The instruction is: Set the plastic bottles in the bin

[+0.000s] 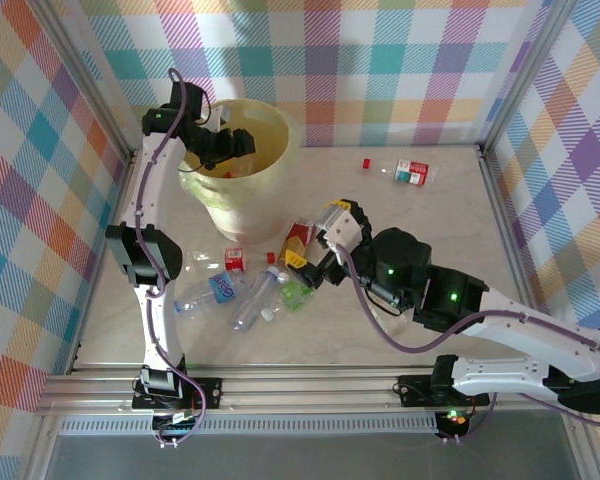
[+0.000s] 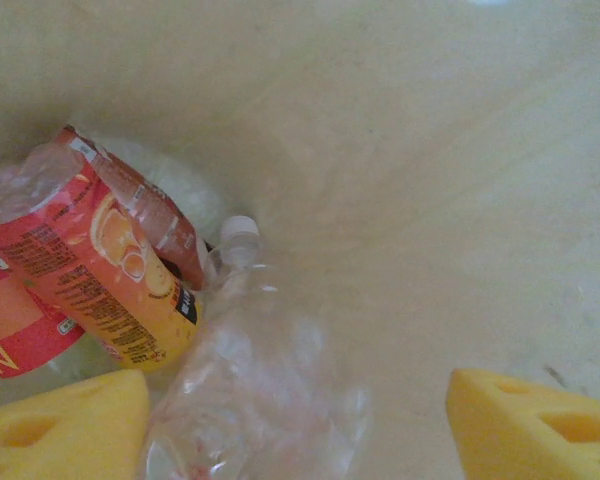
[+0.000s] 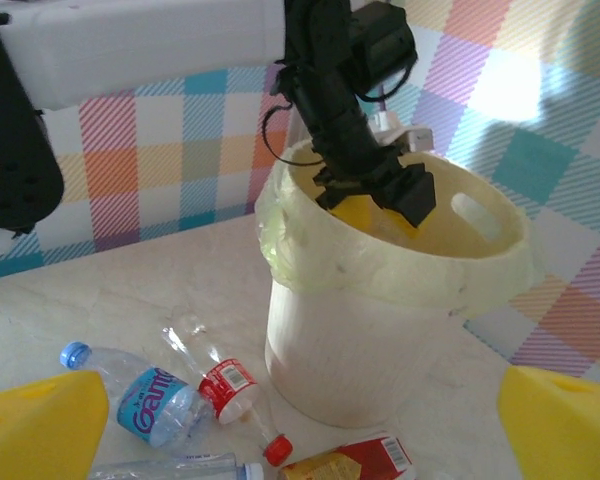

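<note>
**A:** Inside the mouth of the bin [image 1: 250, 205], how much room does the left pincer [image 1: 230, 143] have?

**B:** Plenty. It hangs just past the left side of the rim. The liner wall [image 2: 430, 150] slopes away bare ahead of it and to its right. Its yellow pads [image 2: 65, 425] stand apart, clamped on nothing.

**A:** And the bottles down there?

**B:** Straight under it, between the pads but closer to the left one, lies a clear bottle with a white cap [image 2: 260, 370]. Left of that, an orange-labelled bottle [image 2: 110, 285] leans across a red-labelled one [image 2: 20, 335], both against the liner.

**A:** What about the right pincer [image 1: 315, 235]?

**B:** It is spread wide too and holds nothing, high over the table [image 1: 430, 310]. The bin's wall rises close ahead of it. Behind it and to its right, bare table runs out to the frame rail [image 1: 488, 190].

**A:** Which bottles lie around it?

**B:** Ahead and to its left, a blue-labelled bottle with a blue cap [image 3: 145, 400] lies on its side. Next to that, a clear bottle with a red label and red cap [image 3: 225, 385] lies with its cap near the foot of the bin. A red-and-yellow labelled one [image 3: 350, 460] lies almost beneath the pincer. In the top view, a green-labelled bottle [image 1: 295, 292] sits just beside its nearer fingertip. One more bottle [image 1: 412, 172] lies well apart, off to its right near the far wall, with a loose red cap [image 1: 365, 162] near it.
</note>
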### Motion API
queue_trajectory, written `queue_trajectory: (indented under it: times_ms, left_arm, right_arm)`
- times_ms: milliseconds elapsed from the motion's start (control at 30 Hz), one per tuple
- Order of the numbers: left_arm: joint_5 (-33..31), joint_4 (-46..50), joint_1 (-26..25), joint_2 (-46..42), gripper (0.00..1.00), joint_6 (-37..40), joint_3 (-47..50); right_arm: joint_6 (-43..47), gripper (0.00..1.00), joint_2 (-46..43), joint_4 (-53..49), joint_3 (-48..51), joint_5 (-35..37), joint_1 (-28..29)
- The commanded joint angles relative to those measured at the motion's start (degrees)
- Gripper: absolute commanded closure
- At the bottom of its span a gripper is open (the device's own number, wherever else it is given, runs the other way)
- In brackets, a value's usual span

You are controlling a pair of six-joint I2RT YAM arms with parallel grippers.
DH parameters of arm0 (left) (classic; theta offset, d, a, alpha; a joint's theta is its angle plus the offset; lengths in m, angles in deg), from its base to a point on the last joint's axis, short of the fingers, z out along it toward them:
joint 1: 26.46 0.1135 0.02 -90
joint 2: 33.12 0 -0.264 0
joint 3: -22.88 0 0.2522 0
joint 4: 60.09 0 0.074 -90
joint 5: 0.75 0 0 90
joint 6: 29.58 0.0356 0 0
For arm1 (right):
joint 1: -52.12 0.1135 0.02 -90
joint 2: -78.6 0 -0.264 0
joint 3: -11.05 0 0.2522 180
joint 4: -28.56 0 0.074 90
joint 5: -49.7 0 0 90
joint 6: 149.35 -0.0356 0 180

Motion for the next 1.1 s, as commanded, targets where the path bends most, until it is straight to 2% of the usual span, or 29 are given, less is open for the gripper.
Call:
queue_trajectory:
  times_ms: [0, 133, 267, 500, 733, 867, 1067]
  left_arm:
    - [-1.48, -0.69, -0.52, -0.99, 0.15, -0.40, -1.34]
    - [-1.39, -3.60, -0.59, -2.59, 0.00, -1.09, -2.33]
    - [-0.99, -7.17, -0.68, -5.50, 0.00, -1.16, -2.23]
    - [-0.46, -11.15, -1.68, -13.25, 0.00, 3.09, 0.24]
    - [0.27, -16.34, -5.26, -26.97, 0.00, 6.83, 15.18]
    - [0.03, -18.52, -9.98, -35.98, 0.00, 7.73, 25.82]
    - [-2.79, -21.20, -19.35, -47.81, 0.00, 5.72, 41.26]
  right_arm:
    - [-3.95, 0.00, -0.65, -2.00, -1.83, 0.86, -2.33]
    - [-7.67, 0.00, -0.54, -3.89, -1.05, -1.79, -6.70]
    - [-11.20, 0.00, -0.24, -6.82, -0.63, -8.41, -13.37]
    - [-13.82, 0.00, 3.33, -12.45, -2.21, -17.77, -24.97]
    - [-15.62, 0.00, 8.73, -15.18, -4.02, -24.06, -36.67]
    - [-17.68, 0.00, 12.46, -16.65, -5.26, -26.96, -43.09]
    - [-26.49, 0.00, 15.20, -23.29, -4.89, -17.59, -46.58]
